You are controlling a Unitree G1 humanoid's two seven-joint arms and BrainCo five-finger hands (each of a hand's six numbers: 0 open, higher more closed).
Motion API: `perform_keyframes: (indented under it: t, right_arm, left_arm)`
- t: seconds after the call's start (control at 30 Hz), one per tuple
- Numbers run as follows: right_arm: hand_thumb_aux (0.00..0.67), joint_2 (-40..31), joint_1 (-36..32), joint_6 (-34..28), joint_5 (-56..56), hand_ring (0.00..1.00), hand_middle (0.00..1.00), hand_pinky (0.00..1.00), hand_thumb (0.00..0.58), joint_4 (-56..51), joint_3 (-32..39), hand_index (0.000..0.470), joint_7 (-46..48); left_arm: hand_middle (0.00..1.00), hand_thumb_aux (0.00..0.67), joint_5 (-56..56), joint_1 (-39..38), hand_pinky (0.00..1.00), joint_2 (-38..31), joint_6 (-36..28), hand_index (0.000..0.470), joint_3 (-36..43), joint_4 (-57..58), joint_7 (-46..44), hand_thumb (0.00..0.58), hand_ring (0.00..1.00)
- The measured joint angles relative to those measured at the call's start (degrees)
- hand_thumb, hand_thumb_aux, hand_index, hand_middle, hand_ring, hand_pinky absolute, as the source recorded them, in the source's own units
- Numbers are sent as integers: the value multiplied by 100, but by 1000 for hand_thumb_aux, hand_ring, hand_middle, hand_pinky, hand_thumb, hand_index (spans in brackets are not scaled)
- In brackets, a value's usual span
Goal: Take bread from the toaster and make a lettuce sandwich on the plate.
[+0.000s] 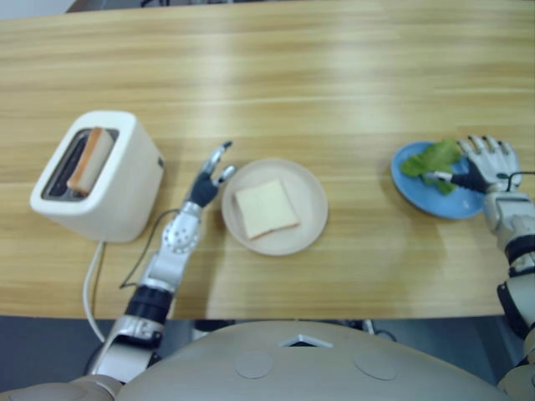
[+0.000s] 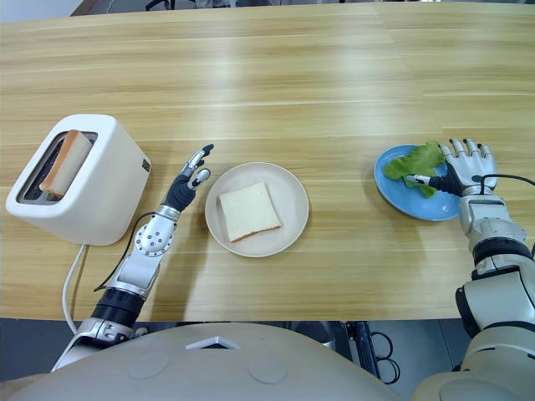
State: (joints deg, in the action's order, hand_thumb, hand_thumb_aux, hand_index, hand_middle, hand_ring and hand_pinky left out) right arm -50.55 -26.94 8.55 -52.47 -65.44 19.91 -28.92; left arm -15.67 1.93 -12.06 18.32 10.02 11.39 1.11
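The lettuce point(image 2: 415, 160) is seen on the small blue plate point(image 2: 397, 199), at the right side of the table point(image 2: 334, 83). It is a thin, soft, crinkly leaf. It is judged to be very light and floppy, and easy to tear if it is squeezed hard. It should be pinched softly at the thick part near its middle, so it is not ripped. The right hand point(image 2: 464, 167) is held over the right edge of the blue plate, just beside the leaf. Its fingers are spread apart and nothing is gripped. The thumb is pointed at the leaf, and it cannot be told if the leaf is touched.

1 slice of bread point(image 2: 247, 211) is laid flat on the round plate point(image 2: 294, 200) in the middle of the table. It is soft and light and can be dented by a hard grip. The left hand point(image 2: 188, 180) is held just beside this plate, between it and the toaster point(image 2: 92, 200). Its fingers are stretched out and nothing is held. 1 more slice point(image 2: 65, 161) is seen standing up in the toaster slot. It is best taken by its top edge
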Motion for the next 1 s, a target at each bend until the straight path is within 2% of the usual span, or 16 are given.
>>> perform_keyframes:
  t: [0.03, 0.07, 0.1, 0.53, 0.57, 0.6, 0.63, 0.67, 0.83, 0.87, 0.9, 0.93, 1.0]
  right_arm:
    - [137, 0, 0, -1, 16, 0, 0, 0, 212, 0, 31, 94, 10]
    - [279, 1, 0, -4, 54, 0, 0, 0, 382, 0, 61, 191, 36]
    - [365, 1, 0, -6, 68, 0, 0, 0, 460, -1, 73, 251, 52]
    - [365, 229, 0, -2, 161, 0, 0, 0, 460, -115, 460, 251, 238]
    - [352, 257, -1, -1, 165, 0, 0, 0, 449, -124, 483, 242, 237]
    - [71, 261, -8, 0, 196, 0, 0, 0, 116, -130, 494, 49, 236]
    - [71, 260, -12, 1, 225, 0, 0, 0, 116, -146, 497, 49, 237]
    - [0, 258, -14, -3, 252, 0, 0, 0, 0, -157, 499, 0, 236]
    - [0, 275, 2, 71, 280, 0, 0, 0, 0, -216, 541, 0, 244]
    - [145, 278, 1, 84, 285, 0, 0, 0, 223, -227, 550, 99, 250]
    - [145, 278, 1, 90, 289, 0, 0, 0, 223, -236, 560, 99, 255]
    - [376, 278, 1, 102, 299, 0, 0, 0, 468, -246, 578, 258, 261]
    - [376, 280, -11, 144, 357, 0, 0, 0, 468, -246, 601, 258, 260]
  left_arm:
    - [0, 0, 0, 0, 0, -1, 0, 0, -3, 0, 0, 0, 0]
    - [0, 0, 0, -5, 0, -2, 0, 0, -12, 0, 0, 0, 0]
    - [0, 0, 0, -10, 0, -3, 0, 0, -19, 0, 0, 0, 0]
    - [0, 0, -3, -31, 0, -14, 0, 0, -53, 0, -6, 0, 0]
    - [0, 0, -4, -32, 0, -14, 0, 0, -53, 0, -6, 0, 0]
    - [0, 0, -4, -33, 0, -14, -1, 0, -52, 0, -7, 0, 0]
    - [0, 0, -4, -34, 0, -14, -1, 0, -52, 0, -7, 0, 0]
    - [0, 0, -4, -39, 0, -15, -1, 0, -53, 0, -7, 0, 0]
    - [0, 0, -4, -62, 0, -16, -1, 0, -53, 0, -8, 0, 0]
    - [0, 0, -4, -71, 0, -16, -1, 0, -53, 0, -8, 0, 0]
    - [0, 0, -4, -76, 0, -16, -1, 0, -53, 0, -8, 0, 0]
    - [0, 0, -4, -85, 0, -16, -1, 0, -53, 0, -8, 0, 0]
    - [0, 0, -4, -93, 0, -18, -1, 0, -53, 0, -8, 0, 0]
